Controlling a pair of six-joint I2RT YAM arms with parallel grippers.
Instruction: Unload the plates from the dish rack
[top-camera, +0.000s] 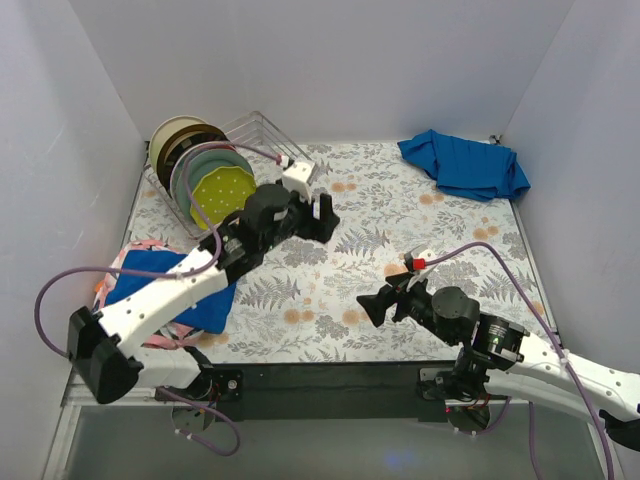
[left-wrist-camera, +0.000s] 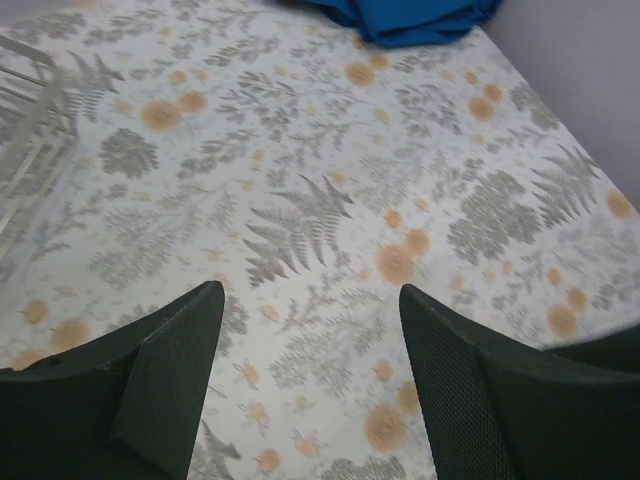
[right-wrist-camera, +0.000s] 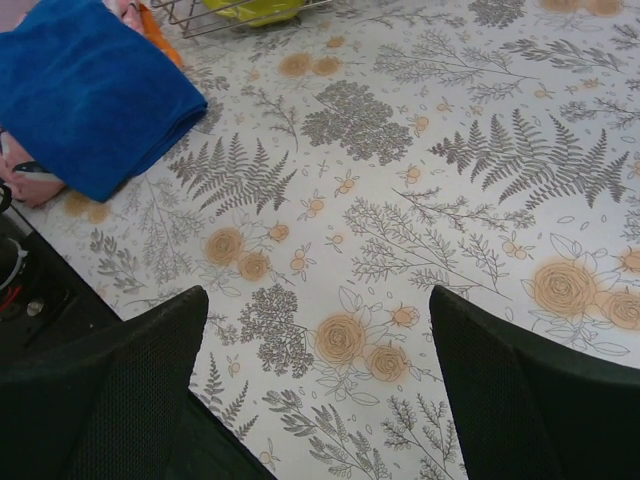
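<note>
**Operator:** Overhead first. Which arm do I use?

**Spotter:** Your left. The dish rack (top-camera: 262, 135) sits in the far-left corner of the desk (top-camera: 400, 200). The plates (top-camera: 205, 170) stand on edge inside it, with the lime-green plate (top-camera: 222, 192) at the front of the row. Your left gripper (top-camera: 325, 215) hangs just beside the rack's near-right end, but it points away, toward the middle of the desk. Your right gripper (top-camera: 372, 308) is well apart from the rack, on the near side.

**Operator:** And the left wrist view?

**Spotter:** Its fingers (left-wrist-camera: 150, 380) stand apart with nothing between them, only patterned desk below. A bit of the dish rack's wire shows at the left edge, so the plates lie off to that side and behind you. I judge you must swing round toward them before reaching.

**Operator:** Right wrist?

**Spotter:** It is spread and empty too. The rack's lower edge and the lime-green plate show at the very top, far off, beyond the folded blue cloth (right-wrist-camera: 90, 90).
</note>
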